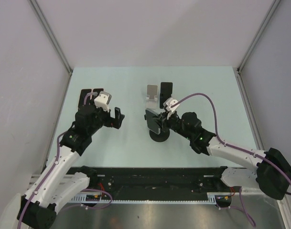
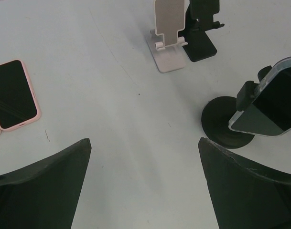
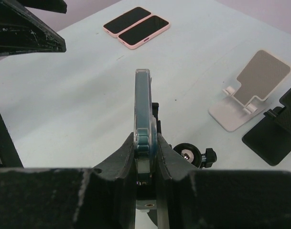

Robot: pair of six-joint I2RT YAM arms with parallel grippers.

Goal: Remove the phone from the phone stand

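Right gripper (image 3: 145, 149) pinching the phone (image 3: 142, 109) by its edges, phone tilted on the black round-base phone stand (image 2: 225, 128), mid worktop (image 1: 126, 148). Left gripper (image 2: 143, 145) spread, empty, above the worktop toward the left edge.

The pale table (image 1: 126, 86) carried two pink-cased phones (image 2: 14, 93) lying flat, a white stand (image 2: 167, 52), a black stand (image 2: 201, 45) and a round-based stand (image 2: 220, 125).
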